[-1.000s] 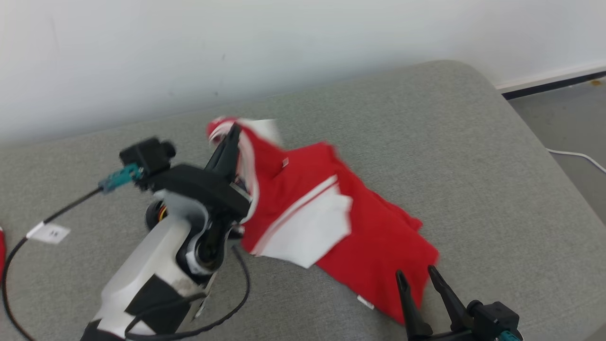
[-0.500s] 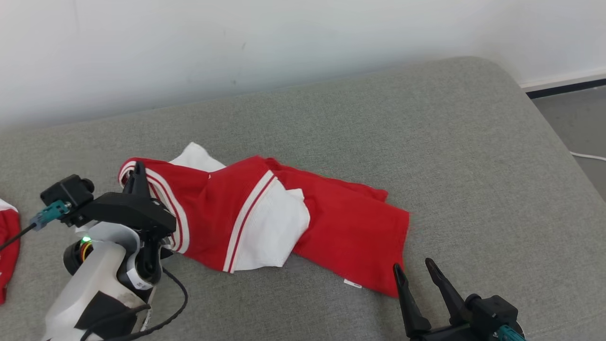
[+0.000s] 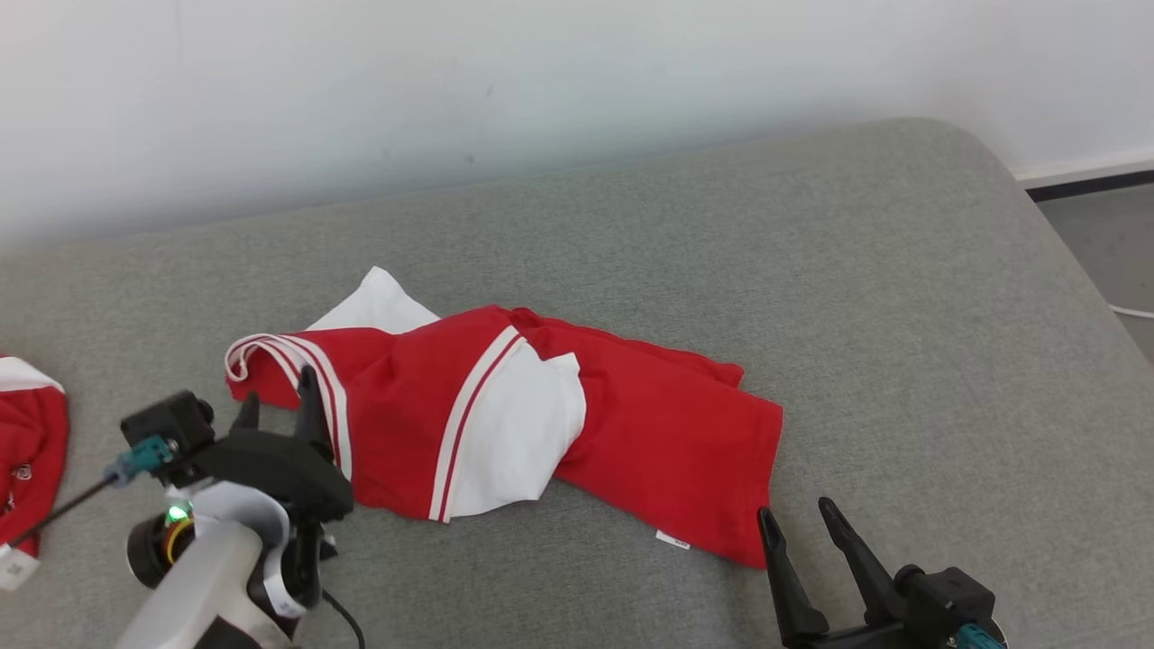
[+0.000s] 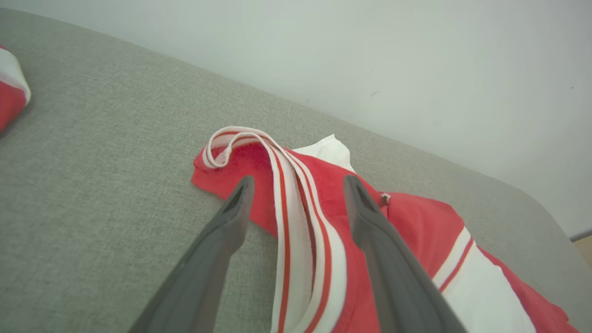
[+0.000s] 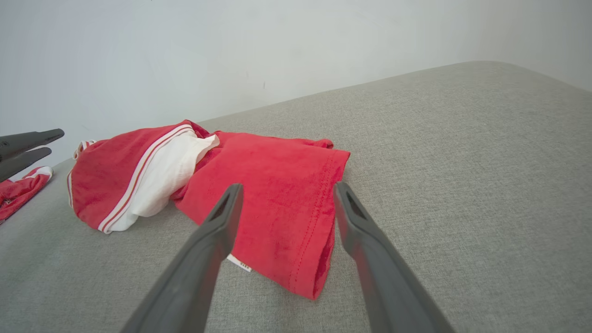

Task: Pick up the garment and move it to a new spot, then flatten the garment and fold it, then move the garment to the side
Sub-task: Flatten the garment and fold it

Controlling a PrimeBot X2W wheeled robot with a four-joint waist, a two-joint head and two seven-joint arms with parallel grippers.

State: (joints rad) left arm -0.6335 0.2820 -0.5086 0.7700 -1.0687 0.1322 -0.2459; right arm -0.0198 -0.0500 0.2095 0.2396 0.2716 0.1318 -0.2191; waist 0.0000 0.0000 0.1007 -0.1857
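On the grey cushion (image 3: 902, 315) ahead of you, the garment (image 3: 649, 424) lies in a crumpled heap stretching from left of centre toward the near right. It is a red top with white panels and red-and-white striped trim. A white panel bulges out of its middle and a white corner pokes up on the far side. The plain red body spreads flatter to the right and ends in a stitched hem. A small white tag (image 3: 673, 541) peeks out from under the near red edge.

Your left gripper (image 3: 278, 392) sits at the garment's left end with its fingers spread wide. From the left wrist camera you can see the striped band (image 4: 296, 222) running up between the two fingers, looping over just beyond their tips. Nothing is pinched. The right-hand finger may be brushing the red cloth beneath it, but the angle makes that hard to judge.

Your right gripper (image 3: 795, 509) is also wide open and holds nothing. It is low at the near right, with its tips pointing at the hem corner, just short of the cloth and not touching it.

A second red-and-white piece (image 3: 32, 433) lies apart at the far left edge of the cushion, and a pale wall (image 3: 541, 81) rises behind.
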